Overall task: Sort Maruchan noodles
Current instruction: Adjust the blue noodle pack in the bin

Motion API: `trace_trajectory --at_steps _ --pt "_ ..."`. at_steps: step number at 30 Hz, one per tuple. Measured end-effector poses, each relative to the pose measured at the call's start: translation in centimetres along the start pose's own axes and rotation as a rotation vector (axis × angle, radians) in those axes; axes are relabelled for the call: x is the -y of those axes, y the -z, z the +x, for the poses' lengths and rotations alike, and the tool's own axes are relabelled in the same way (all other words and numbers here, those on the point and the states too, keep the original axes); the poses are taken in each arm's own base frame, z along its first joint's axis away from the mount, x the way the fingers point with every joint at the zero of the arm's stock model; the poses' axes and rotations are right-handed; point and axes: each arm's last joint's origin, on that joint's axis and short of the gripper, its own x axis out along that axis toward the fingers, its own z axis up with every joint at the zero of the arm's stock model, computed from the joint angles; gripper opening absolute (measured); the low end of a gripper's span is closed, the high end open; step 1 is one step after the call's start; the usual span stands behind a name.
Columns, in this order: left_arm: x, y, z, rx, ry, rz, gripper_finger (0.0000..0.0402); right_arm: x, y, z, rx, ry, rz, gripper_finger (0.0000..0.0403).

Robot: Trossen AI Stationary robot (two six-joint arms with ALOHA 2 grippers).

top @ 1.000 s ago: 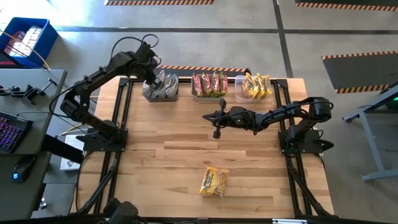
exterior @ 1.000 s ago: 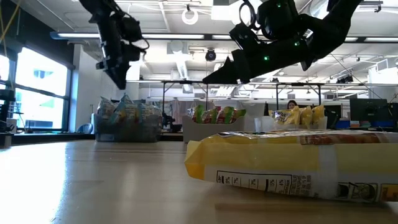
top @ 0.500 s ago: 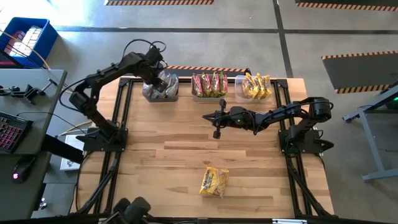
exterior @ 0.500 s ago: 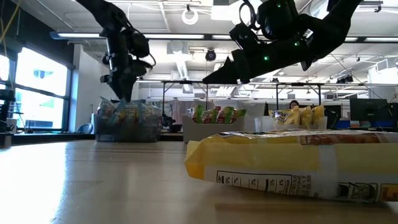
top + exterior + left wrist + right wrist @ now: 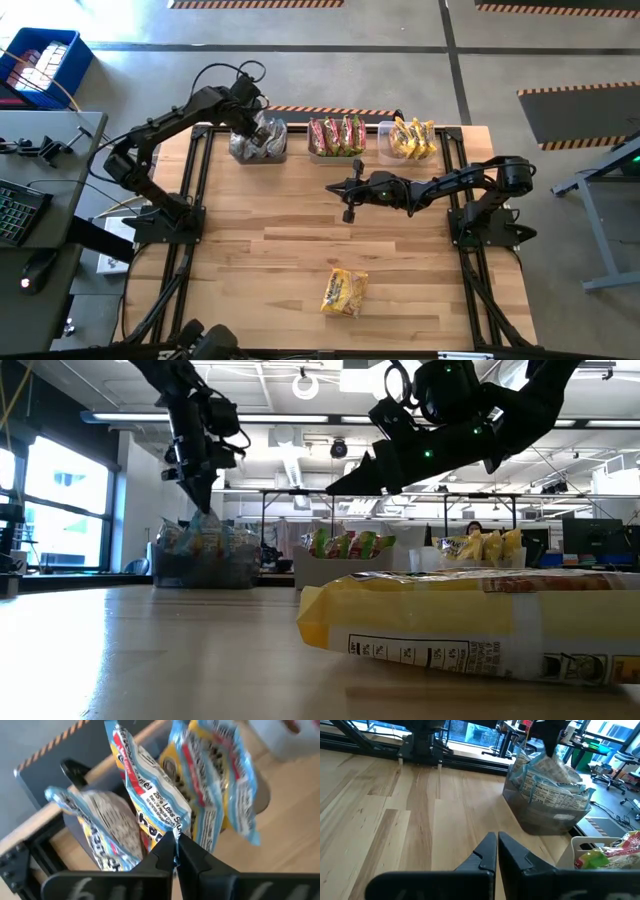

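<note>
Loose packet (image 5: 344, 292), lower centre: likely light, crinkly, slippery; best pinched at an edge. Left gripper (image 5: 247, 107) closed, pinching a noodle packet's edge; right gripper (image 5: 338, 187) closed, empty.

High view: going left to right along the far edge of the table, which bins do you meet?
Bin of silvery-grey packets with the left gripper over it → bin of green and red packets → bin of yellow packets.

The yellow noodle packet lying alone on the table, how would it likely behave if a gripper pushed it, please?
The yellow noodle packet lies flat, so it would probably slide, not roll. Its crinkly wrapper looks thin, likely slippery and light. The block inside may crack if squeezed.
</note>
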Motion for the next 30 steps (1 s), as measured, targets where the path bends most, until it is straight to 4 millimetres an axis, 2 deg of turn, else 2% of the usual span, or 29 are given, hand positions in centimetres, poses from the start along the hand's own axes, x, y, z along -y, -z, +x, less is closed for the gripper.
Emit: trace_trajectory --at_steps 9,20,24,30 --pt "0.5 1.8 3.2 -0.002 0.015 -0.02 0.0001 0.0 0.1 0.0 -0.006 -0.001 -0.001 0.0" --pt "0.5 1.9 3.1 0.007 -0.038 0.036 0.0013 0.0 0.1 0.0 -0.009 -0.001 -0.002 0.0" --pt "0.2 1.3 1.5 -0.037 -0.083 0.084 0.0038 0.0 0.1 0.0 -0.009 -0.001 -0.002 0.0" --pt "0.3 0.2 -2.8 -0.017 -0.095 0.156 0.0083 0.0 0.1 0.0 -0.009 -0.001 -0.003 0.0"
